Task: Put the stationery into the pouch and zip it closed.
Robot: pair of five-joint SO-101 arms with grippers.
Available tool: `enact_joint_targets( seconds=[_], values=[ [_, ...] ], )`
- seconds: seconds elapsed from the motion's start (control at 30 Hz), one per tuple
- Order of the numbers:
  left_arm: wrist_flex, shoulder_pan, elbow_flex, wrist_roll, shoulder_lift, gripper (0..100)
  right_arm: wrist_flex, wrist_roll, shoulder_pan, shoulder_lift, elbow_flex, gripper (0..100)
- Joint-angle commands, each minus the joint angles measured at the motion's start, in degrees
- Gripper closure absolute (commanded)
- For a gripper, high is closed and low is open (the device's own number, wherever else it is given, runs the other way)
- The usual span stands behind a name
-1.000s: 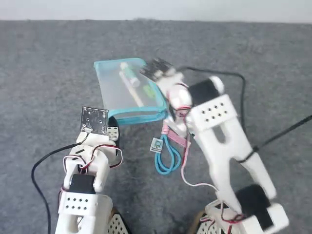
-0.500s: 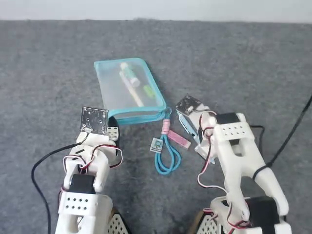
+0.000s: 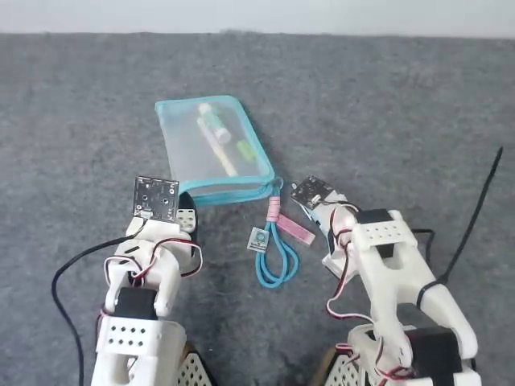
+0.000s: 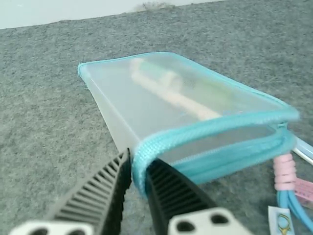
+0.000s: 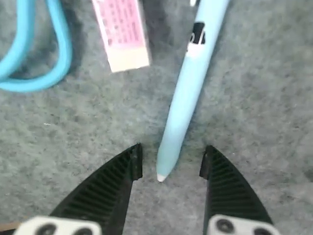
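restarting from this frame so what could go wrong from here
1. The open right gripper straddles only the tapered tip of the light blue pen; closing there might squirt it out.
2. The left gripper pinches just a corner of the pouch, which could twist or slip free during insertion.

A grey, felt-like table covering [image 3: 418, 104] runs back to a pale wall strip [image 3: 257, 16] behind it.
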Motion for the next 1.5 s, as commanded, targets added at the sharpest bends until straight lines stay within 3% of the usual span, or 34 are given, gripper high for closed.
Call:
enact_joint_targets(
  seconds=[0.0, 0.23, 0.37, 0.77, 0.87, 1.0, 1.17, 1.47],
  values=[
    [-0.88, -0.35, -2.68, 0.97, 0.79, 99, -1.1, 0.7, 0.48, -2.15, 0.09, 82.7],
    [-0.79, -0.35, -2.68, 0.97, 0.79, 99, -4.26, -3.16, 0.48, -2.33, 0.18, 99.4],
    [-0.79, -0.35, -2.68, 0.97, 0.79, 99, -2.07, -3.08, 1.19, -3.82, -1.14, 99.1],
    [-0.97, -0.35, -2.77, 0.97, 0.79, 99, 33.01, -4.22, 1.71, -28.97, -24.35, 99.2],
    [-0.97, -0.35, -2.77, 0.97, 0.79, 99, 39.08, -3.25, -2.95, -34.33, -26.37, 99.2],
    [-0.97, -0.35, -2.77, 0.97, 0.79, 99, 46.02, -0.79, -16.57, -36.62, -26.02, 99.1],
    [-0.97, -0.35, -2.77, 0.97, 0.79, 99, 45.05, -4.66, -24.57, -35.56, -26.02, 99.1],
    [-0.97, -0.26, -2.68, 0.97, 0.79, 99, 35.12, -7.82, -24.66, -18.77, -29.36, 99.1]
  ],
)
